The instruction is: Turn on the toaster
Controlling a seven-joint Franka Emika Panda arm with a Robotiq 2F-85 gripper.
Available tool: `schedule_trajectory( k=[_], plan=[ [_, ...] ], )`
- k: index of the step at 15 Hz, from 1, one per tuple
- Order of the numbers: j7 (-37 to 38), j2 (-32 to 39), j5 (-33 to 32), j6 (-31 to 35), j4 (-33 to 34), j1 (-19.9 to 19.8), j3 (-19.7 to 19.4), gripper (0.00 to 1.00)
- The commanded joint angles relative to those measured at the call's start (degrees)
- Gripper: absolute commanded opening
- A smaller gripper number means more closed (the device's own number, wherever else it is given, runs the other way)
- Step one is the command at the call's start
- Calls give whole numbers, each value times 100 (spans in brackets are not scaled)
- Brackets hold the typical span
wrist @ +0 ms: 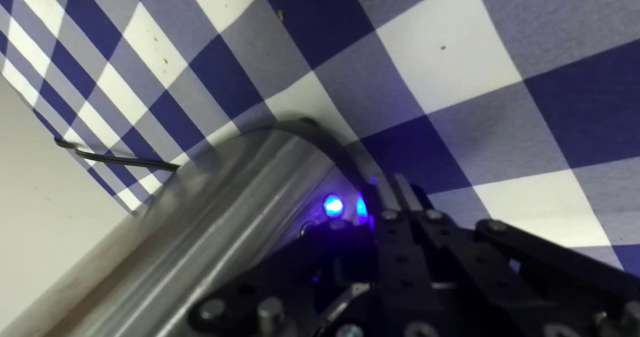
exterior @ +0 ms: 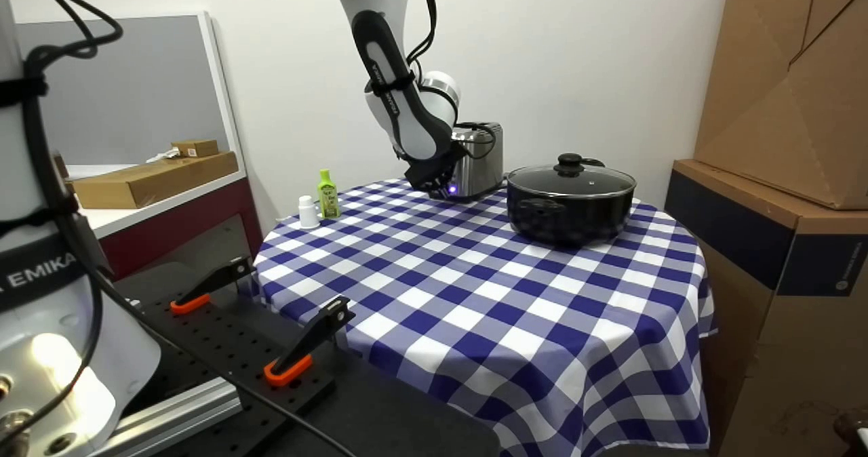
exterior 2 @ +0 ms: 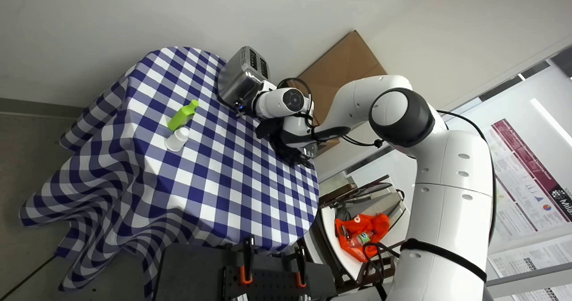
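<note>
Pale wall [exterior: 576, 57] behind, checkered cloth [exterior: 434, 274] below; in an exterior view the toaster [exterior: 483, 171] stands at the far edge, left of the black pot [exterior: 569, 211]; in an exterior view it sits by the wall, the arm [exterior 2: 393, 106] stretched to it from the right; in the wrist view, the gripper [wrist: 395, 187] is clenched, nothing seen between its tips, beside a blue light [wrist: 333, 205], contact unclear; the toaster looks stiff, slick, fairly light, apt to skid; don't grab it, press gently near that light!
</note>
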Motion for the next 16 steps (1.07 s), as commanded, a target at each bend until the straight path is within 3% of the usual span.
schedule_trajectory(
  k=[1,5,9,13,16],
  plan=[
    [195,65,-174,14,112,-47,35,0],
    [321,213,-311,-41,363,-92,64,0],
    [882,344,-882,-74,803,-198,266,0],
    [1326,348,-1520,-214,842,-358,529,0],
    [1292,246,-1647,-236,567,-373,525,0]
  ],
)
